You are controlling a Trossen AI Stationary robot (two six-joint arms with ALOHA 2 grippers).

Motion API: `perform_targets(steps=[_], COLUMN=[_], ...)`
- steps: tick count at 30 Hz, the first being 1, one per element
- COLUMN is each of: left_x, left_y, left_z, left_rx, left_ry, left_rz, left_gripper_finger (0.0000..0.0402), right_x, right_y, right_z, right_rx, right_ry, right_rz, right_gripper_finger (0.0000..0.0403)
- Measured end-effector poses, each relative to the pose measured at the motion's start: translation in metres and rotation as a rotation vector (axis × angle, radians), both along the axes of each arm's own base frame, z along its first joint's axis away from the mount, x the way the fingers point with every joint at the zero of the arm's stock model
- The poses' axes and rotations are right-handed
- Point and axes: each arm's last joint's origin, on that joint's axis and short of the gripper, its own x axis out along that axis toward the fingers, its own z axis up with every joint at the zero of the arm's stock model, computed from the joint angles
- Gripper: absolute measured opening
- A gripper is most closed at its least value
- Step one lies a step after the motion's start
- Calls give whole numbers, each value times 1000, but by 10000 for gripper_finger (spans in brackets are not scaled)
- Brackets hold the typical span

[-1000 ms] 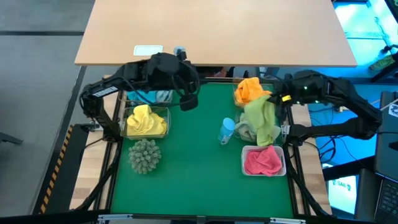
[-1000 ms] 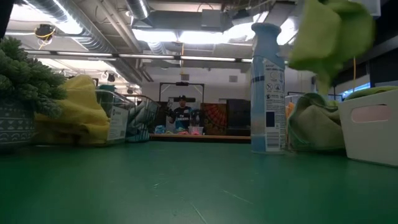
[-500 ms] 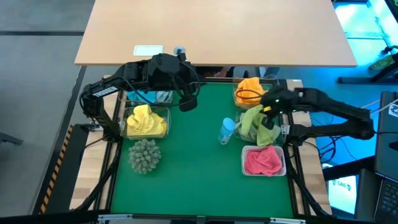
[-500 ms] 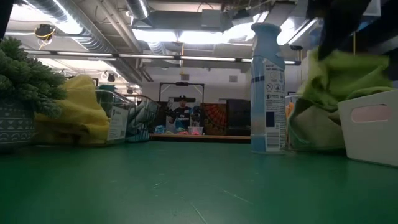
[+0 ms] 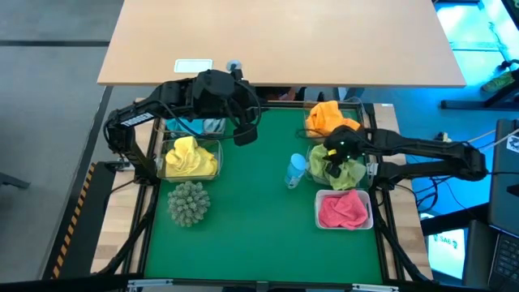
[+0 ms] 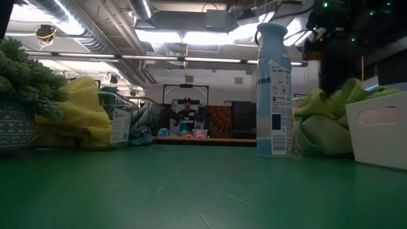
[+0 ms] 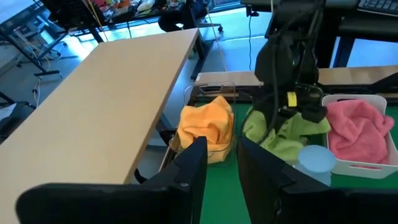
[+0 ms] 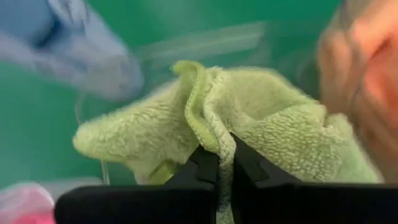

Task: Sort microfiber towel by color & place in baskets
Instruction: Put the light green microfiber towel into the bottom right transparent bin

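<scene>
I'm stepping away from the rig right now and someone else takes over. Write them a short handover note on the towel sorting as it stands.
Right gripper: shut on the light green towel, low over the clear basket beside the blue spray bottle; towel not released.
Left gripper: open, holding nothing, parked high near the middle of the table's far edge.
Done: yellow towel in its clear basket, orange towel in the far right basket, pink towel in the white basket.
Left: open the right gripper and withdraw. No loose towels show on the mat; the far left basket's contents are mostly hidden by the left arm.

potted plant (image 5: 189,203), blue spray bottle (image 5: 295,169)
</scene>
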Motion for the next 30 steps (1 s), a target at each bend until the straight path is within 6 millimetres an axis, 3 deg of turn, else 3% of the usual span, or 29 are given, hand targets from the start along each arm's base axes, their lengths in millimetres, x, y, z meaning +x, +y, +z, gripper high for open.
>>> perform_targets(steps=[19, 30], left_x=[-13, -13], left_y=[-2, -2], left_z=[9, 9], left_rx=[4, 5], left_ry=[-26, -25], left_rz=[-2, -2], left_gripper_finger=[83, 83], right_x=[22, 23], right_y=[-1, -1], right_z=[-52, -55], right_rx=[309, 305], right_ry=[329, 346], right_rz=[-35, -33], right_gripper_finger=[10, 38])
